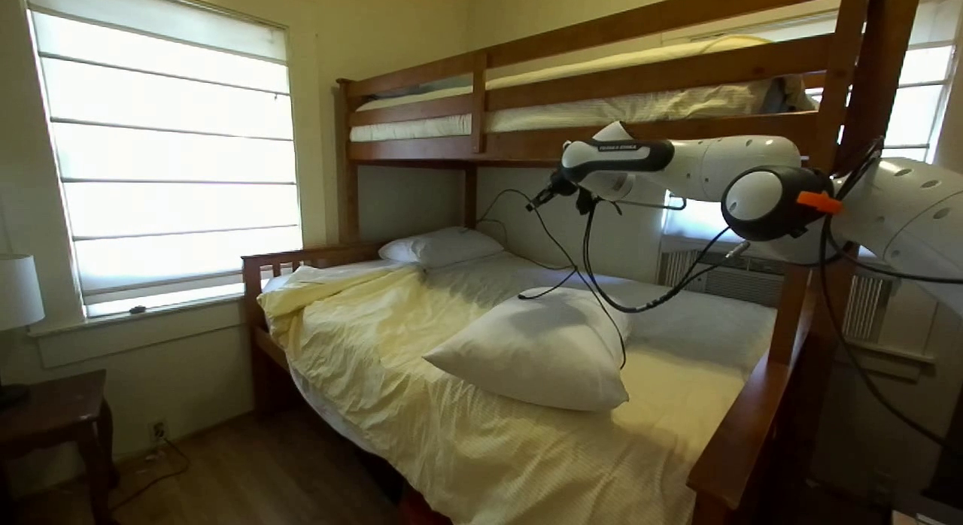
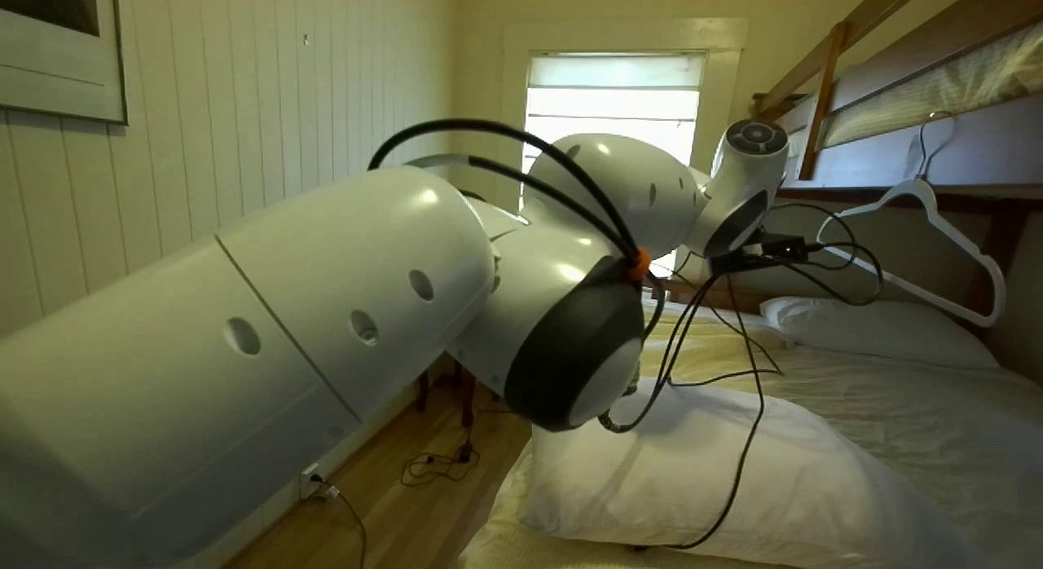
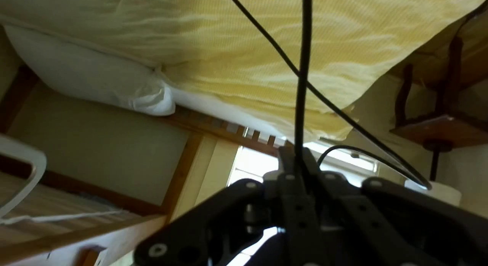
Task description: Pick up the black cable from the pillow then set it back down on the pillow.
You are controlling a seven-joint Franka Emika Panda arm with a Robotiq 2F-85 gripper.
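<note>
A thin black cable runs up from between the fingertips of my gripper, which is shut on it in the wrist view. In an exterior view the gripper hangs in the air, well above and beyond the cream-white pillow. Loops of the cord spread out from the fingers, and one length drops across the pillow's side. Elsewhere the pillow lies below the arm, with the cable hanging down over it to its near edge. There the arm hides the fingertips.
A smaller grey-white pillow lies at the bed's head. The upper bunk's wooden rail passes close behind the arm. From it hangs a white hanger near the gripper. Thicker cables sag beneath the arm, above the large pillow.
</note>
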